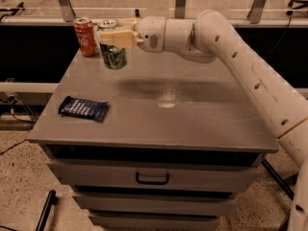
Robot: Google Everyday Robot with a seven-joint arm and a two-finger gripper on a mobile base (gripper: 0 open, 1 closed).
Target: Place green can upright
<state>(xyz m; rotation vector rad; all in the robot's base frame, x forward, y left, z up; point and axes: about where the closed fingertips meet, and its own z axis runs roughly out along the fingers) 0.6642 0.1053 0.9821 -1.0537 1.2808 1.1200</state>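
The green can (113, 57) is held upright above the back left of the grey tabletop (192, 114). It has a silver top and a dark green patterned side. My gripper (112, 37) reaches in from the right at the end of the white arm (226, 42) and is shut on the can's upper part. The cream fingers (120, 37) cover the can's top band. The can's base hovers a little above the table.
A red cola can (85, 36) stands upright just left of the green can, close to it. A dark blue snack packet (84, 108) lies flat near the left front edge. Drawers (151, 177) sit below the tabletop. Metal posts and a rail run behind.
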